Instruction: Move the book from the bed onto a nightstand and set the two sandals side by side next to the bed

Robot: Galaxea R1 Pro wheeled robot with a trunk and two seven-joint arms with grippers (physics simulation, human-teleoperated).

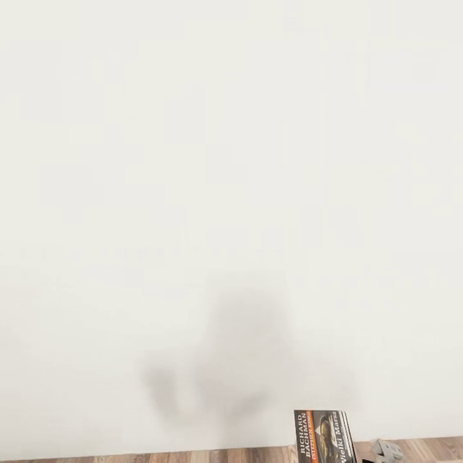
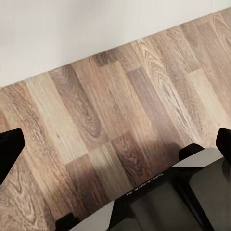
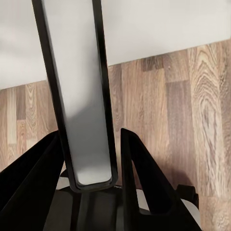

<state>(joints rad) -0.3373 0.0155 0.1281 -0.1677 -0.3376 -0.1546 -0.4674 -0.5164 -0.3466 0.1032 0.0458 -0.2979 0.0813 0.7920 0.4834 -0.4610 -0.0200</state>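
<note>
Book [image 3: 82, 96] clamped edge-on between the right gripper [image 3: 91, 159] fingers, upright at the head view's lower edge; left gripper [image 2: 115, 144] spread wide, empty, over plank floor [image 2: 120, 106]; white wall [image 1: 231, 161] ahead; nightstand placement and, apparently, sandals remain.

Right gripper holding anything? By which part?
Yes: the right gripper grips the book, fingers on either side of one edge, book held upright facing the white wall. Left gripper is open over the wood floor.
</note>
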